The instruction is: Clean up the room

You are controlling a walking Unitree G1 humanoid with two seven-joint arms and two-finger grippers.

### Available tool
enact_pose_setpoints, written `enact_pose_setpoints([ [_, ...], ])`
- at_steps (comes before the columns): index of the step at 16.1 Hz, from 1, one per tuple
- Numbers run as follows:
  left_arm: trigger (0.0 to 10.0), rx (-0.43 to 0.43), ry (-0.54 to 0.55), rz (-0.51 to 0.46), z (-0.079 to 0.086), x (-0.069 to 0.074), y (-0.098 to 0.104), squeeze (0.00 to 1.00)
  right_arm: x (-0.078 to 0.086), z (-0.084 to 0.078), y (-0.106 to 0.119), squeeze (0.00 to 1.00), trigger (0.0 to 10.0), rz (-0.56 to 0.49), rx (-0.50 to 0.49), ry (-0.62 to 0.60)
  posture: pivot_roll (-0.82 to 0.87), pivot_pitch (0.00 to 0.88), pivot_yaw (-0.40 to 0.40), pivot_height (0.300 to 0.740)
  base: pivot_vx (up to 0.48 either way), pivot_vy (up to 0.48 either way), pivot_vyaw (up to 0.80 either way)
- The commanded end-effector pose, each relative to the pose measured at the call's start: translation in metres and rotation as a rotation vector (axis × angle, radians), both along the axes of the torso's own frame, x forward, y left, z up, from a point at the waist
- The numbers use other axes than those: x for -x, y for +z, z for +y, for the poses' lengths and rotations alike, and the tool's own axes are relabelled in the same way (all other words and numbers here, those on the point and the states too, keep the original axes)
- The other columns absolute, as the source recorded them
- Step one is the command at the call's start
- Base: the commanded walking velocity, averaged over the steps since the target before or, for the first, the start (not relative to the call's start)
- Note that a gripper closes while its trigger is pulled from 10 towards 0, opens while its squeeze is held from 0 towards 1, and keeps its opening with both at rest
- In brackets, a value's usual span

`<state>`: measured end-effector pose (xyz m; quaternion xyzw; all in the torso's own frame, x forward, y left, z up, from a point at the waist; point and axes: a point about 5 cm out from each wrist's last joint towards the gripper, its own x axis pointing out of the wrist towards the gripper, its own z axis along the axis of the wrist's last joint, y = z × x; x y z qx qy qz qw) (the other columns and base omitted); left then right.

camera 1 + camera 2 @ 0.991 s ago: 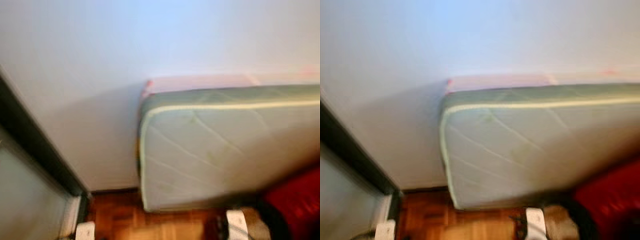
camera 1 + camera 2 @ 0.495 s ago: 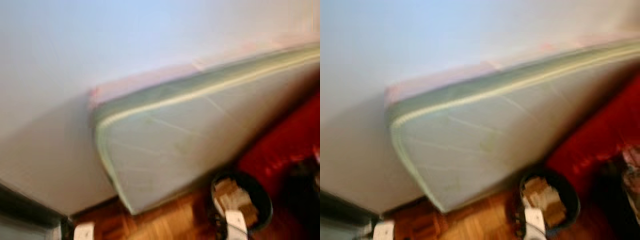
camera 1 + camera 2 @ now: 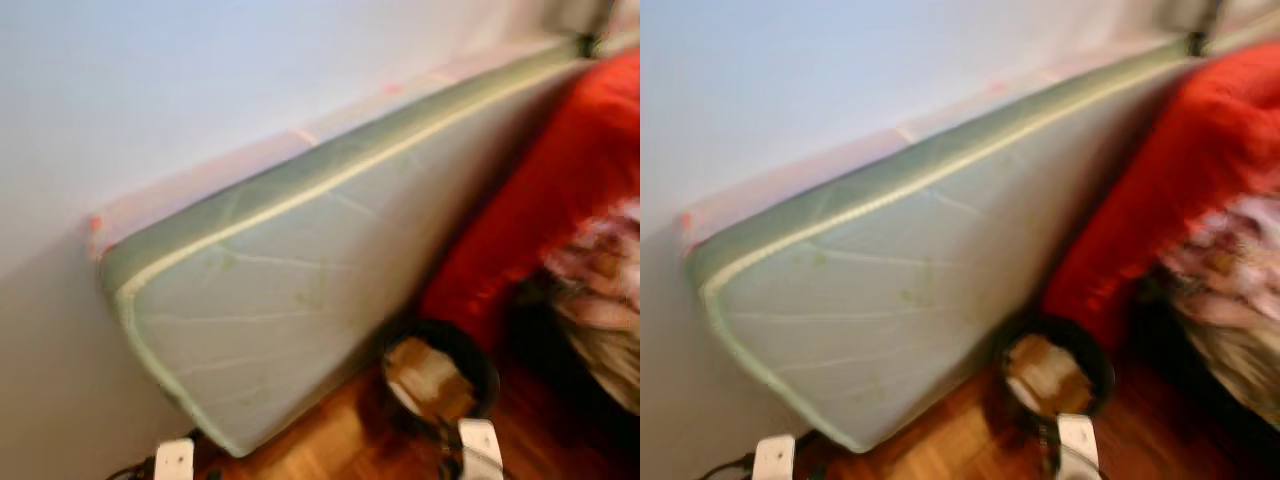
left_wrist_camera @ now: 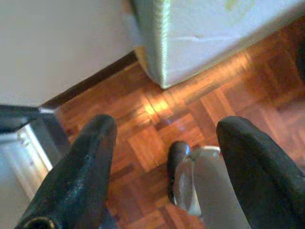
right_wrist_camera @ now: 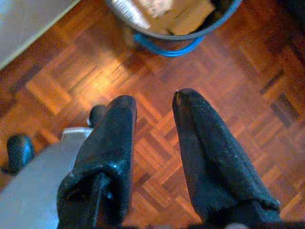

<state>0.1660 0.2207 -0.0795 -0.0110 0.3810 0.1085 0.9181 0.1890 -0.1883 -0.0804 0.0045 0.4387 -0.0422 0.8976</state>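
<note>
A black bin [image 3: 482, 372] holding cardboard and paper scraps [image 3: 425, 372] stands on the parquet at the foot of a pale green mattress [image 3: 280, 300]. In the right wrist view the bin's rim [image 5: 190, 34] lies just beyond my right gripper [image 5: 155, 100], which hangs above the floor, open by a narrow gap with nothing in it. My left gripper [image 4: 162, 157] hangs over bare parquet near the mattress corner [image 4: 200, 33], its fingers spread wide and empty. The views are blurred.
The mattress leans on its side against a white wall [image 3: 180, 80]. A red cover [image 3: 540, 200] and a patterned cloth [image 3: 600, 290] lie to the right of the bin. A dark door frame [image 4: 28, 124] stands by the left gripper. Open parquet [image 5: 228, 109] lies underfoot.
The camera has swung right: the mattress has slid left in the picture, the door frame has left the eye views, and the bin, red cover and patterned cloth have come in.
</note>
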Motion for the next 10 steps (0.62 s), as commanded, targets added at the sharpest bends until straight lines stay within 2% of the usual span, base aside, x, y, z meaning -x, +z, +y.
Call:
enact_pose_setpoints([
  [1, 10.0, 0.027, 0.053, 0.077, 0.0209, -0.028, 0.0121, 0.0, -0.0571, -0.0541, 0.0449, 0.0, 10.0, -0.098, -0.043, -0.054, 0.02, 0.0, -0.016, 0.74, 0.0, 0.0, -0.77],
  [3, 10.0, 0.03, 0.028, 0.092, 0.02, -0.0275, 0.0114, 0.0, -0.0568, -0.0539, 0.0447, 0.0, 10.0, -0.095, -0.042, -0.04, 0.02, 0.0, -0.019, 0.74, 0.0, 0.0, -0.76],
  [6, 10.0, 0.025, 0.046, 0.084, 0.0206, -0.027, 0.0114, 0.0, -0.0563, -0.054, 0.0444, 0.0, 10.0, -0.093, -0.038, -0.035, 0.03, 0.0, -0.022, 0.74, 0.0, 0.0, -0.71],
  [9, 10.0, 0.024, 0.019, 0.093, 0.0193, -0.0262, 0.0107, 0.0, -0.0554, -0.0546, 0.044, 0.0, 10.0, -0.095, -0.035, -0.03, 0.03, 0.0, -0.03, 0.74, 0.0, 0.0, 0.0],
  [10, 10.0, 0.023, 0.02, 0.09, 0.0191, -0.0262, 0.0107, 0.0, -0.0552, -0.0548, 0.044, 0.0, 10.0, -0.095, -0.034, -0.028, 0.03, 0.0, -0.034, 0.74, 0.0, -0.322, 0.0],
])
